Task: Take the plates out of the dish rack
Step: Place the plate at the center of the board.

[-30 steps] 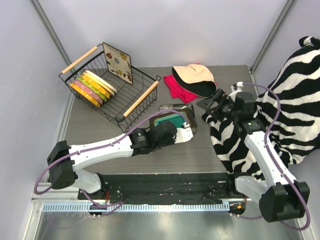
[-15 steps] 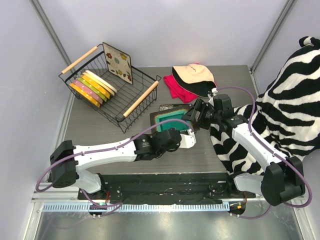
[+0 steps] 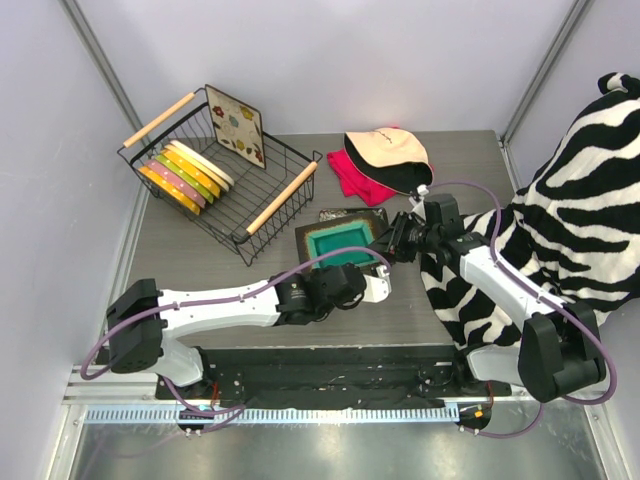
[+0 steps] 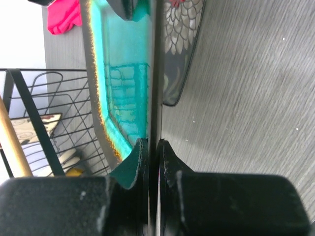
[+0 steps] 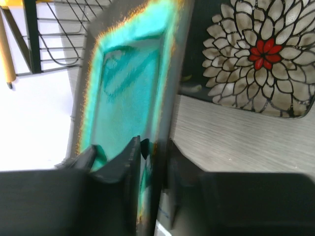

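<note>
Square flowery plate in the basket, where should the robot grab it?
Its top edge, coming down from above. The square plate stands on edge at the dish rack's far end, its upper part poking above the wires, so that rim is probably easiest to pinch.

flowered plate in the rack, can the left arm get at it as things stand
Probably not yet: the left gripper is shut on the teal plate, which the right gripper grips too. Nothing else seems to block the way to the rack.

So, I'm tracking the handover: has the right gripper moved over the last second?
Yes. The right gripper has swung left and down, and now reaches the teal plate.
</note>
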Tool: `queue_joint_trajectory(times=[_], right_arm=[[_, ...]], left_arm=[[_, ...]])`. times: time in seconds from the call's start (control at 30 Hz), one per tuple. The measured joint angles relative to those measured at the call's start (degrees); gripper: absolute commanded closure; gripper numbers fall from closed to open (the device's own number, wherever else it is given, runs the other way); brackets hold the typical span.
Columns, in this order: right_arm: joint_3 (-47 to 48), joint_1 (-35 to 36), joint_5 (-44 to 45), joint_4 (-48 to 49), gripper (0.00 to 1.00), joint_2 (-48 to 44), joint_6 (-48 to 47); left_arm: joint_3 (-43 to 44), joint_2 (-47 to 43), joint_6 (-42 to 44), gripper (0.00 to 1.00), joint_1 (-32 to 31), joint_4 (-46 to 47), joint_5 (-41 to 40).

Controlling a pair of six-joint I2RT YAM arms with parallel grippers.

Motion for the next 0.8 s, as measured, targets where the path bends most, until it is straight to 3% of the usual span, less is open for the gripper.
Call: queue_joint_trajectory(times=[0.03, 0.1, 0.27, 0.37, 0.5, 0.67, 0.7, 0.8], right_arm=[[-0.2, -0.2, -0.3, 0.6, 0.95, 0.0, 0.9], [-0.4, -0.7, -0.6, 1.5, 0.99, 0.2, 3.1], [-1.8, -1.2, -0.1, 3.5, 1.0, 0.2, 7.4], [-4.2, -1.1, 0.5, 6.7, 0.99, 0.0, 7.3], [-8.4, -0.9, 2.2, 10.5, 1.0, -1.9, 7.3], [-12.4, -1.3, 4.4, 14.3, 0.99, -4.9, 8.1], [-12.8, -1.7, 4.9, 15.0, 0.99, -5.5, 8.0], [-13.9, -2.6, 6.1, 17.0, 0.99, -7.1, 7.2]], left_arm=[[-0.2, 0.1, -0.3, 0.99, 0.0, 0.0, -0.1], [-0.4, 0.5, -0.9, 0.94, -0.1, 0.6, -0.9], [-0.4, 2.3, -1.0, 0.82, -0.6, 1.8, -3.5], [-0.4, 3.8, -1.1, 0.68, -0.5, 2.1, -3.6], [-0.3, 5.4, -1.8, 0.39, -0.2, 2.6, -3.6], [0.8, 5.4, -3.1, 0.2, 1.2, 3.0, -2.8], [1.2, 5.4, -3.4, 0.01, 1.5, 3.0, -2.6], [2.0, 4.2, -4.1, 0.0, 2.2, 3.1, -1.5]])
